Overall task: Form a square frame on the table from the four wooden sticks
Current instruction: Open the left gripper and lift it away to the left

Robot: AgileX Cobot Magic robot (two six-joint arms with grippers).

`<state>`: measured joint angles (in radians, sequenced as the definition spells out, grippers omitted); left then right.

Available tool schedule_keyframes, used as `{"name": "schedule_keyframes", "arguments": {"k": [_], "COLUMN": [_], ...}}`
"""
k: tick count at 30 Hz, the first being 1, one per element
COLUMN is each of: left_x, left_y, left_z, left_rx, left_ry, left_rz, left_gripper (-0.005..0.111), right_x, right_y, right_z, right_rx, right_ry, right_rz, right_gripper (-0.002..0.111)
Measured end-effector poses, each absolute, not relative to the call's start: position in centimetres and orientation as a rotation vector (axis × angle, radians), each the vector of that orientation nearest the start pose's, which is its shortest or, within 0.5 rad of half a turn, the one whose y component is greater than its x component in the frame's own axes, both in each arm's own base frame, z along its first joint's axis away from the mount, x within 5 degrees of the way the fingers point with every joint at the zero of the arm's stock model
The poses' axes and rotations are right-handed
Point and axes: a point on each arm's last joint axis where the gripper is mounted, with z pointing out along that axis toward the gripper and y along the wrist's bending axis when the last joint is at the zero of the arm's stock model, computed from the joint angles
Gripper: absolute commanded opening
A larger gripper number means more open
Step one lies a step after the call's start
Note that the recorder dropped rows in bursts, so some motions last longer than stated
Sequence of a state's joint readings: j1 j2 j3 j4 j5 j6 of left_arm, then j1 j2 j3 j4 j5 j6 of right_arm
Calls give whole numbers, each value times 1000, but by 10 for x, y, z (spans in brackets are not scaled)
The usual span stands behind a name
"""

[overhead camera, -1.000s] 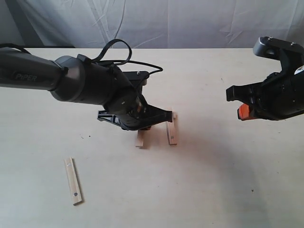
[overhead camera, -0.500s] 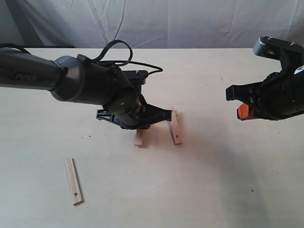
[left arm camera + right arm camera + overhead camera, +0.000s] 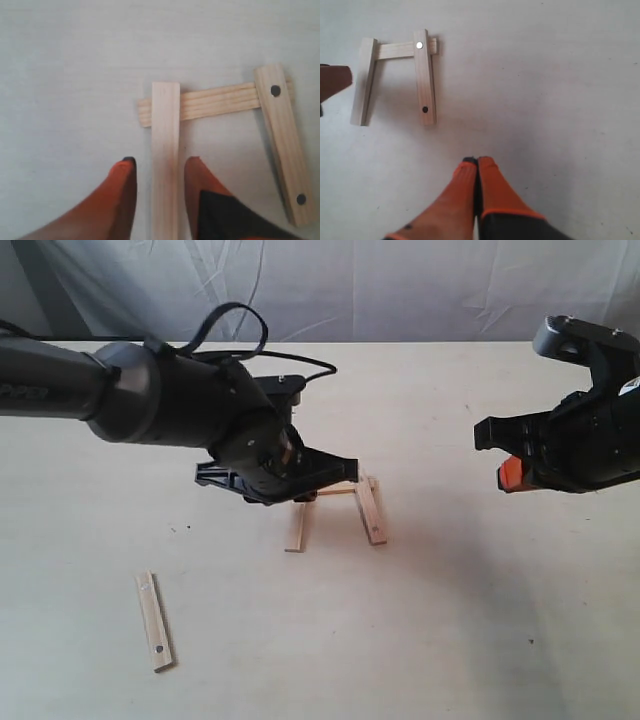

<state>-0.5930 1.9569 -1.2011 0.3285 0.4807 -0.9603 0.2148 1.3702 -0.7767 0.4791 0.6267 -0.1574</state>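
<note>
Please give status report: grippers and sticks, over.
Left gripper open, astride plain stick. Right gripper shut, empty. Three sticks form U; fourth stick lies apart.

On the table [image 3: 450, 620], the left stick [image 3: 296, 528] and the right stick [image 3: 371, 510] lie side by side. Their back ends rest on a cross stick [image 3: 337, 491]. A lone stick [image 3: 154, 621] lies well apart, front left.

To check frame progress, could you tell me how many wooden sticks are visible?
4. Three form a U by the left claw: plain side, holed side, crosspiece. The fourth lies well apart.
</note>
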Motion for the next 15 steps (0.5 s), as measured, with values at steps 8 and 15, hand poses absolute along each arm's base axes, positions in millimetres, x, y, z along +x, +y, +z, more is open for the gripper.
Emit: {"name": "schedule_keyframes", "arguments": {"k": [8, 15], "left_x": [335, 332], "left_y": [-146, -106], "left_z": [209, 246], "left_rx": [-141, -7], "left_ry": [2642, 2641], "left_rz": [68, 53], "left_gripper": [0, 0], "right_x": [240, 231], "right_y": [78, 108], "right_z": [227, 234], "right_rx": [-81, -246], "right_ry": [2697, 2702], "right_rz": [515, 571], "right_gripper": [0, 0]}}
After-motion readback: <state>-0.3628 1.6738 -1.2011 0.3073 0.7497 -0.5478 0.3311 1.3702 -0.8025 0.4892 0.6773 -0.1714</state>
